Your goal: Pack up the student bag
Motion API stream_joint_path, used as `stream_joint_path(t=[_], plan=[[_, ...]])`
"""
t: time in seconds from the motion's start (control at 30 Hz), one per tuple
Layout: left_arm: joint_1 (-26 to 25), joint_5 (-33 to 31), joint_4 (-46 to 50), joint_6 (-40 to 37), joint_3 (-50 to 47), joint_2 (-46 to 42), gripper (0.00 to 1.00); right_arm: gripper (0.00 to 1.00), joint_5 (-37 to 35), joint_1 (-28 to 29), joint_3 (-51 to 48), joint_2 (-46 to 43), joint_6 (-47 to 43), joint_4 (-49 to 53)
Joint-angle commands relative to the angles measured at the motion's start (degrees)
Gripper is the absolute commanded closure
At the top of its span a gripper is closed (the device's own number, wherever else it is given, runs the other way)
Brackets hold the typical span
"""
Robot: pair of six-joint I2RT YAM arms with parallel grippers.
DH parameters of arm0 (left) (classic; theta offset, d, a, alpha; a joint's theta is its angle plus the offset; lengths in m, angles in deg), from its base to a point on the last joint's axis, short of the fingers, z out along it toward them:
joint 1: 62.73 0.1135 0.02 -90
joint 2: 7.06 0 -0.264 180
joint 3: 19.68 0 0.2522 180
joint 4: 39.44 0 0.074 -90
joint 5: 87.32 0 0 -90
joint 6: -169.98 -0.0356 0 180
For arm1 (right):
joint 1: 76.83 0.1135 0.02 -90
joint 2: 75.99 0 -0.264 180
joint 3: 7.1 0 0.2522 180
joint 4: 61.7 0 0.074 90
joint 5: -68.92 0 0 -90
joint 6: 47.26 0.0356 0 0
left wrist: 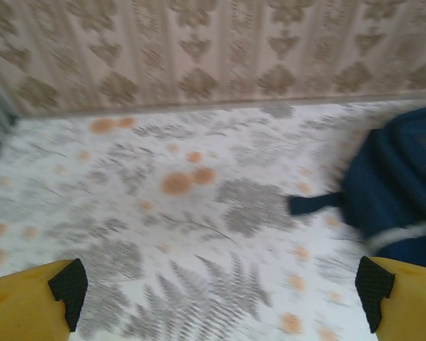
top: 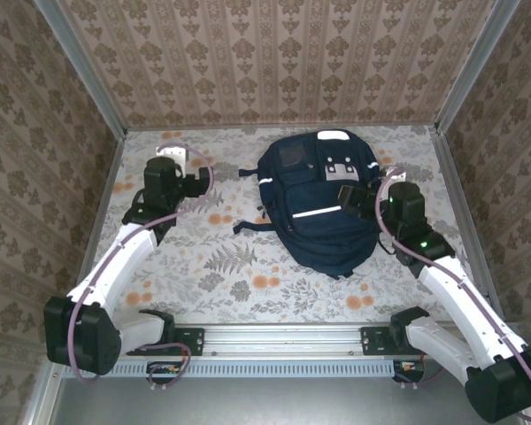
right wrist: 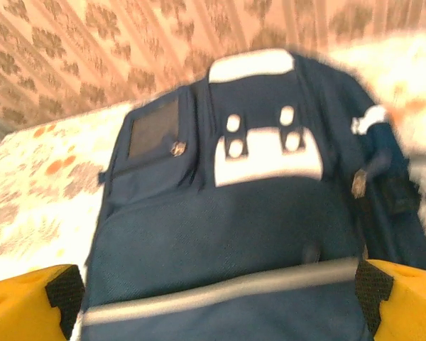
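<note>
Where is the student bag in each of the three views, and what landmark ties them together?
Top external: student bag right of centre, toward the far wall.
Left wrist: student bag at the right edge, blurred.
Right wrist: student bag across most of the picture.
Shared landmark: the floral table cover.

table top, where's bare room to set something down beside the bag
Widest bare patch: the table between the left arm, the student bag and the near rail. A smaller one lies between the left hand and the back wall. Crowded on the right: the right hand is over the bag, its arm beside it.
</note>
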Motion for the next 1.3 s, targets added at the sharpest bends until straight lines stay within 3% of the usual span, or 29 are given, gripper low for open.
stream_joint_path(t=[0.0, 0.1, 0.17, 0.3, 0.33, 0.4, 0.47, 0.5, 0.53, 0.57, 0.6, 0.63, 0.7, 1.27], plan=[[6.5, 2.0, -12.2, -10.4, -8.8, 4.0, 0.00, 0.00, -11.0, -1.2, -10.3, 1.0, -15.0, -26.8], [15.4, 8.3, -17.5, -0.8, -14.5, 5.5, 0.00, 0.00, -14.4, -6.1, -14.8, 4.7, -14.7, -33.5], [17.6, 8.0, -22.3, 0.9, -17.5, 8.2, 0.00, 0.00, -14.3, -9.8, -17.4, 8.0, -15.0, -35.5], [18.7, 7.4, -37.0, -2.8, -24.4, 11.2, 0.00, 0.00, -9.0, -15.0, -24.1, 15.0, -11.7, -50.9], [18.3, 7.4, -44.7, -3.3, -27.5, 12.4, 0.00, 0.00, -7.3, -16.0, -25.3, 18.2, -12.1, -56.9], [17.7, 7.4, -54.7, -3.9, -31.3, 16.1, 0.00, 0.00, -4.4, -19.1, -26.1, 22.5, -9.0, -58.3], [16.2, 4.2, -63.3, -5.5, -31.8, 21.4, 0.00, 0.00, -3.4, -20.2, -30.5, 32.9, -8.1, -76.6], [16.3, 6.6, -53.6, -5.2, -28.9, 19.2, 0.00, 0.00, 1.2, -20.6, -31.6, 37.3, -9.6, -83.6], [15.7, 6.6, -48.4, -6.6, -25.8, 19.9, 0.00, 0.00, 3.6, -20.3, -29.2, 39.5, -10.5, -83.1], [14.6, 5.3, -50.2, -7.3, -26.2, 20.3, 0.00, 0.00, 7.6, -20.4, -27.5, 38.7, -12.0, -79.4], [14.8, 5.9, -47.2, -7.2, -25.4, 19.7, 0.00, 0.00, 8.6, -19.9, -23.4, 36.1, -13.5, -68.3], [14.7, 5.6, -48.6, -7.5, -25.7, 20.1, 0.00, 0.00, 6.3, -18.5, -18.6, 35.9, -14.3, -59.2], [14.7, 5.6, -47.8, -7.5, -25.6, 19.9, 0.00, 0.00, -0.8, -13.5, -16.1, 36.8, -18.3, -54.7], [14.7, 7.0, -47.9, -8.0, -25.6, 19.8, 0.00, 0.00, -0.2, -13.6, -16.4, 36.6, -18.2, -55.2]])
